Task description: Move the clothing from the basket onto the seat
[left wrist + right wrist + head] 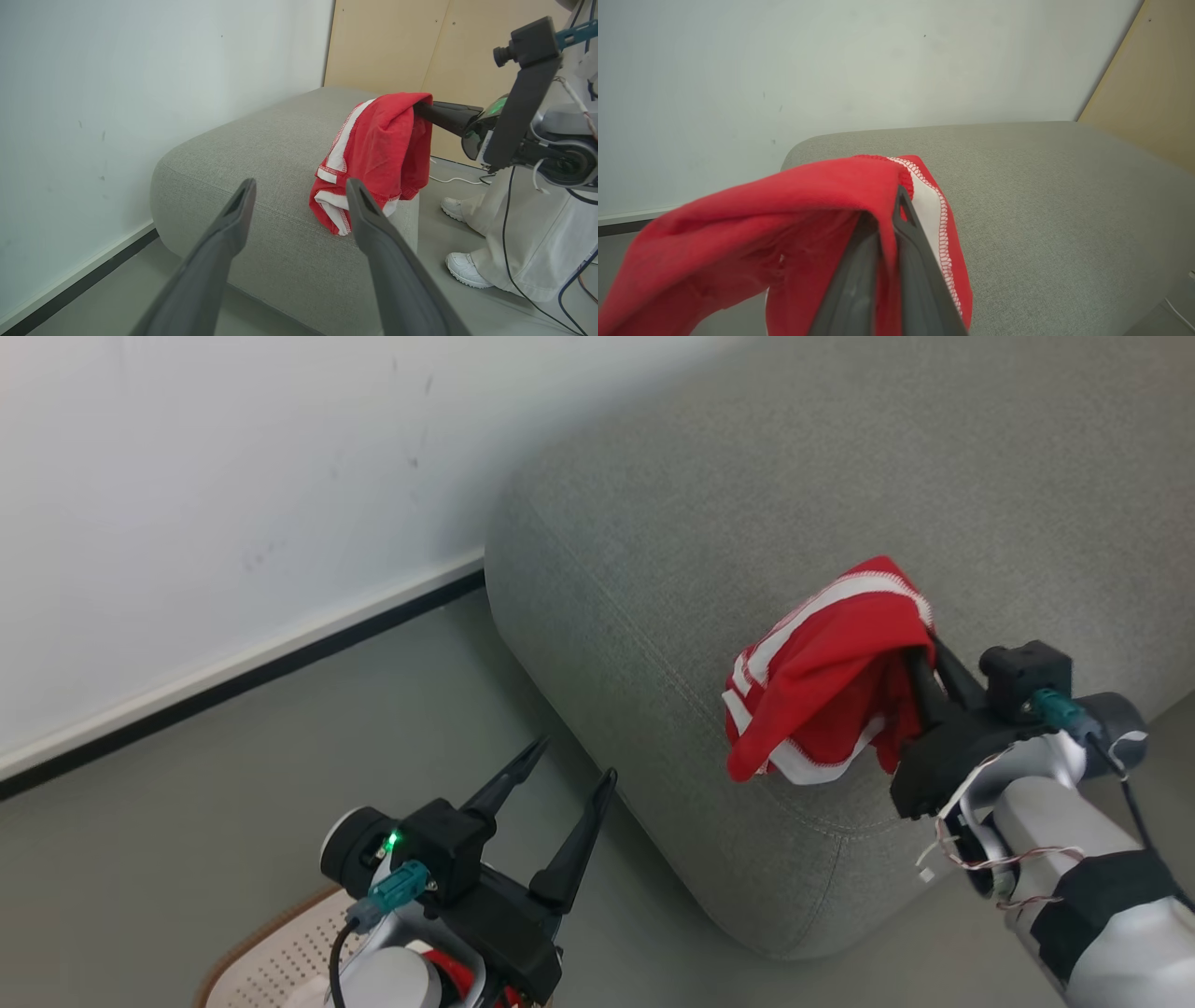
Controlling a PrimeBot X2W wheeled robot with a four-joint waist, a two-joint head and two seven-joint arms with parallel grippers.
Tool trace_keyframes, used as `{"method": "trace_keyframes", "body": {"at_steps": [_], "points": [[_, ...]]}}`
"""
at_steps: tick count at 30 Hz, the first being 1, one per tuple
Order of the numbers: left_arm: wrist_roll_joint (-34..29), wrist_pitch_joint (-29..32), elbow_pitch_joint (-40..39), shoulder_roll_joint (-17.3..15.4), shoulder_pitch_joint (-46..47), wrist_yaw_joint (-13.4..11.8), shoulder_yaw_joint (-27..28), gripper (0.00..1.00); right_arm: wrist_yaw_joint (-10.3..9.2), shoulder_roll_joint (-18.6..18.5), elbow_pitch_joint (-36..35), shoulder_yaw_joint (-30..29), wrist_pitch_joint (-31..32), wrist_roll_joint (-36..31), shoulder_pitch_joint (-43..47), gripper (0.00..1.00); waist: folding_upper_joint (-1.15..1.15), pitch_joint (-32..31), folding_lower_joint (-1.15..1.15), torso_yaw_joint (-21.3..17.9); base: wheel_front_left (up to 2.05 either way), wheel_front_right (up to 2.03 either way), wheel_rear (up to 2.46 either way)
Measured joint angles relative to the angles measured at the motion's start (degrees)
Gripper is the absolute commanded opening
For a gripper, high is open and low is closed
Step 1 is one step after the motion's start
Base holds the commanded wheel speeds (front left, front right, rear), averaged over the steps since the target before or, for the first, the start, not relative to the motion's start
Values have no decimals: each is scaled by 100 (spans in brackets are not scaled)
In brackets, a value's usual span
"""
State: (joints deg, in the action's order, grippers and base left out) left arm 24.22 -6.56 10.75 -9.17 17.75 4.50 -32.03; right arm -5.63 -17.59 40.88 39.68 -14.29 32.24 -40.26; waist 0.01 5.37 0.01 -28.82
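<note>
Right jaws, clamped on a red jersey (pixel 826 663), hold it at 3 o'clock over the edge of the grey sofa (pixel 653 523). The cloth hangs below them, lowest folds apparently touching the cushion. Left jaws, apart and empty, hover at 7 o'clock above the floor between the basket (pixel 280 957) and the sofa.

The sofa (pixel 747 476) was coarse grey woven cloth, matt, with a stitched seam near its front edge. The jersey (pixel 822 672) was soft red cloth, its white trim overlocked in red thread. The laundry basket (pixel 280 947) was smooth, perforated cream plastic. The left gripper (pixel 575 758) had dull dark plastic fingers (pixel 397 270). The panel (pixel 383 42) looked like pale, smooth wood.
</note>
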Motion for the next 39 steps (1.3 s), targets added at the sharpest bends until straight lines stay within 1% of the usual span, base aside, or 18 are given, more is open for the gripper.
{"method": "trace_keyframes", "body": {"at_steps": [6, 8, 13, 16, 17, 21, 24, 32, 39], "points": [[-91, 115, -201, 4, 220, -82, -26, 100, -18, -192, -136, -261, 0, 3, -221, 0, 0, 356, 0, 34, 0, 0, 0], [-119, 163, -248, -2, 294, -105, -27, 100, -14, -216, -164, -358, 0, 16, -470, 0, 0, 492, 0, 69, 0, 0, 0], [-281, 298, -358, -23, 628, -149, -21, 100, 88, -331, -104, -528, -3, 22, -1191, 0, 0, 856, 1, 195, 0, 0, 0], [-326, 348, -439, -16, 875, -156, -15, 100, 119, -407, 10, -631, -16, 46, -1623, 0, 0, 1083, 1, 296, 0, 0, 0], [-355, 408, -505, -13, 1021, -168, -8, 100, 152, -438, 70, -721, -16, 56, -1939, 0, 0, 1238, 1, 372, 0, 0, 0], [-424, 524, -658, -21, 1262, -175, 4, 100, 214, -493, 241, -871, -4, 88, -2609, 0, 0, 1554, 1, 537, 0, 0, 0], [-469, 590, -794, -30, 1418, -194, 20, 100, 216, -566, 364, -995, 9, 111, -3010, 0, 1, 1795, 1, 667, 0, 0, 0], [-665, 777, -1139, -165, 1749, -198, 40, 100, 211, -921, 726, -1239, 42, 115, -3793, 0, 0, 2462, 1, 1012, 0, 0, 0], [-765, 859, -1322, -191, 2027, -197, 51, 100, 155, -1189, 1204, -1343, 66, 110, -4042, 0, 1, 3061, 0, 1234, 0, 0, 0]]}}
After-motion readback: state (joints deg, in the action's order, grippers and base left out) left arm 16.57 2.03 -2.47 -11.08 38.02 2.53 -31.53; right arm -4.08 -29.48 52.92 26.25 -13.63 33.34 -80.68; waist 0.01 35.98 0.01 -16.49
